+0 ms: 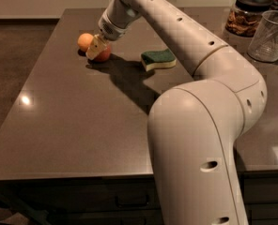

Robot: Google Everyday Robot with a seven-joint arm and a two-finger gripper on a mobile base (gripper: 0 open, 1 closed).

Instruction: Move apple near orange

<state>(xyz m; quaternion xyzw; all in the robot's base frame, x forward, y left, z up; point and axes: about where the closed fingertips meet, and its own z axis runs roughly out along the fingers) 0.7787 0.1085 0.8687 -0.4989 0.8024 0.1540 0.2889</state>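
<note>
Camera view shows a dark grey table (73, 125) with a big pale robot arm (200, 125) that fills the lower right of the frame and reaches up and across to the upper left. At the arm's far end the gripper (96, 49) points down at the table and sits right against the apple (104, 55), covering its left side. Whether the claw is clamped on the apple or has let go, I cannot tell. The apple rests low at the table top in the upper left of the frame, red with a paler patch. The orange (85, 41) lies just beside it, up and to the left, close enough that the two look nearly touching. To the right of the apple, apart from it, lies a sponge (158, 60), green on top and yellow beneath. In the upper right corner stand a jar (247, 14) with a black lid and a clear glass (270, 35) beside it.
</note>
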